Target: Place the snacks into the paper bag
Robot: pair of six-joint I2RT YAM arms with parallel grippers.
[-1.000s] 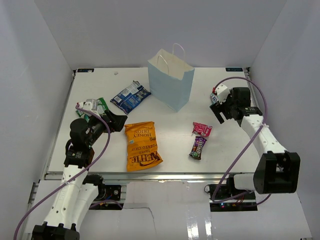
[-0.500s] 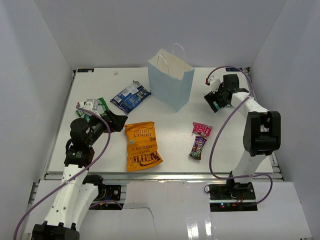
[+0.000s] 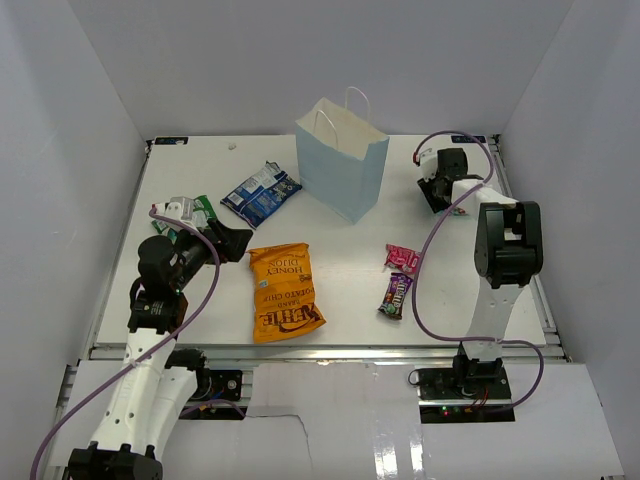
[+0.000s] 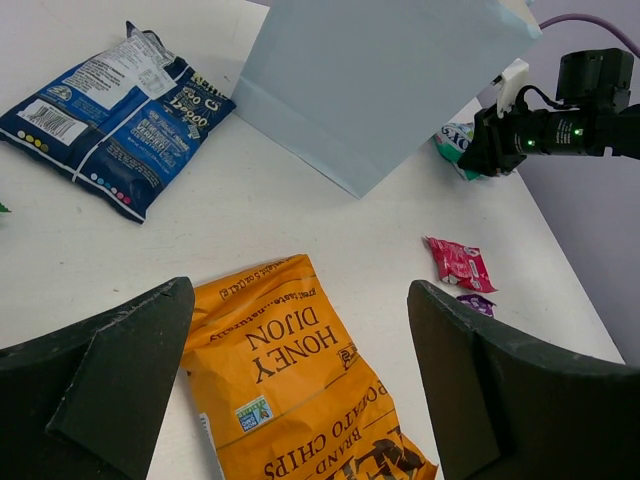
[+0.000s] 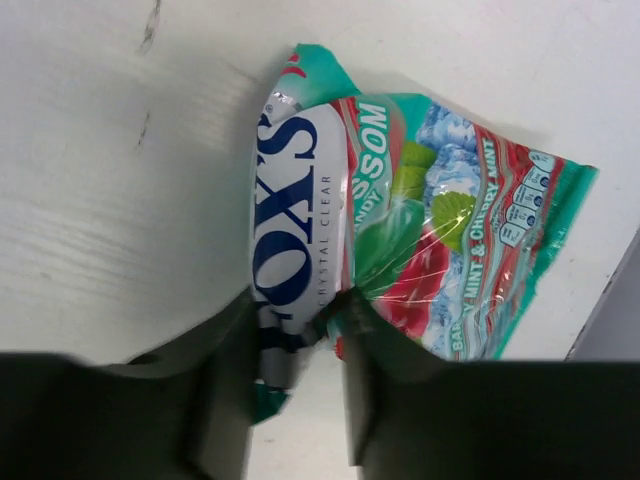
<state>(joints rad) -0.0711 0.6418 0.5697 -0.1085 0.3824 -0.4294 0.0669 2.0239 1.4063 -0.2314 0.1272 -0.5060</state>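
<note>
The paper bag (image 3: 342, 160) stands upright at the rear: stiff, matte, open-topped. The left gripper (image 4: 298, 300) hangs wide open above the crinkled large orange chip bag (image 3: 284, 292). The right gripper (image 5: 300, 325) pinches one edge of the glossy teal-green packet (image 5: 400, 230), which lies flat to the right of the paper bag. Raise it above the rim before releasing — thin film slips.
</note>
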